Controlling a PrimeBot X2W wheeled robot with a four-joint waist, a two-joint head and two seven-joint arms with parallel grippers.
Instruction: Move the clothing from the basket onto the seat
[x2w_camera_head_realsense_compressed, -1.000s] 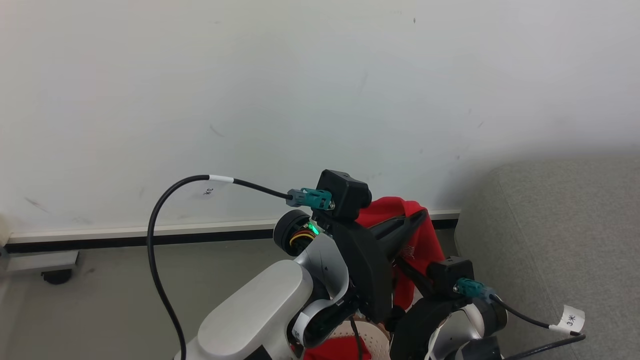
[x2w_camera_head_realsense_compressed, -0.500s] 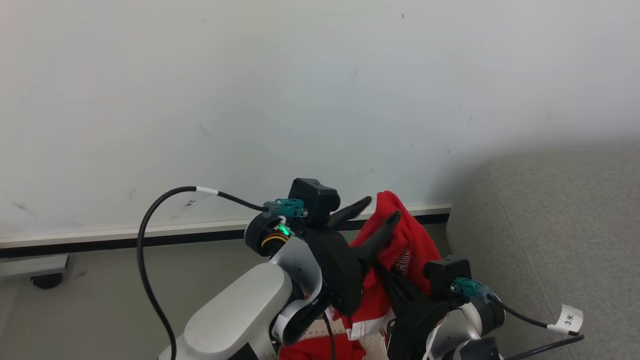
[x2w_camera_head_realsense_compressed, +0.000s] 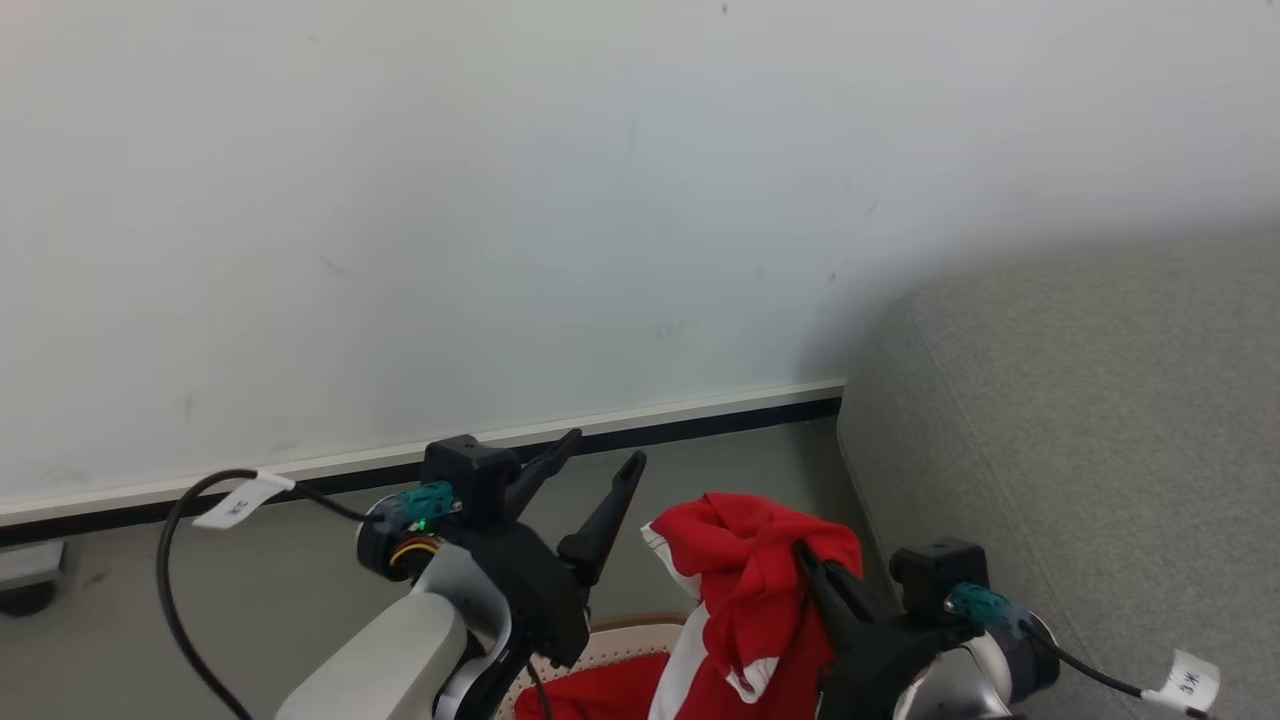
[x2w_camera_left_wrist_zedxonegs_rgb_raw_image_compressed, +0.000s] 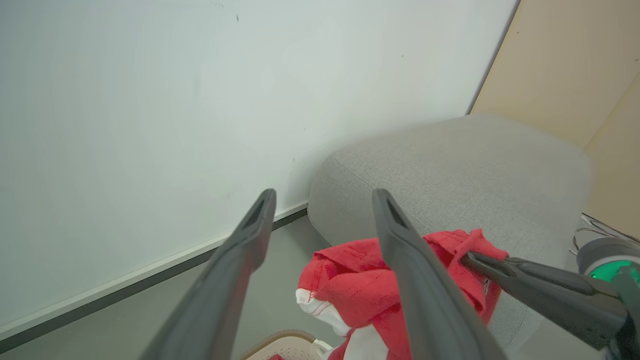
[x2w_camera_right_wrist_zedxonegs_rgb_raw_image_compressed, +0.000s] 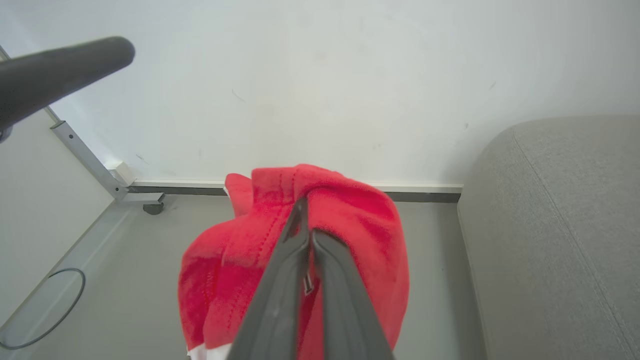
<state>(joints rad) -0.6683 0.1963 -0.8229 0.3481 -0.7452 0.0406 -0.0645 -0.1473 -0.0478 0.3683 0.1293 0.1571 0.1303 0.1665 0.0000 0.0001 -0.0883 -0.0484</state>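
Right tool (x2w_camera_right_wrist_zedxonegs_rgb_raw_image_compressed: 306, 210) pinches clothing (x2w_camera_head_realsense_compressed: 745, 560) clear above basket (x2w_camera_head_realsense_compressed: 615, 645) — left tool (x2w_camera_head_realsense_compressed: 603, 452) gapes empty. None visible on seat (x2w_camera_head_realsense_compressed: 1080, 420) — more red lies in basket.

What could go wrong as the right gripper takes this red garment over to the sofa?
1. The right gripper pinches only a fold near the top of the clothing. The hanging bulk might pull it free short of the seat.
2. The lower part of the cloth hangs down by the basket and may snag on its rim.
3. The open left gripper stands close beside the cloth and could catch it.
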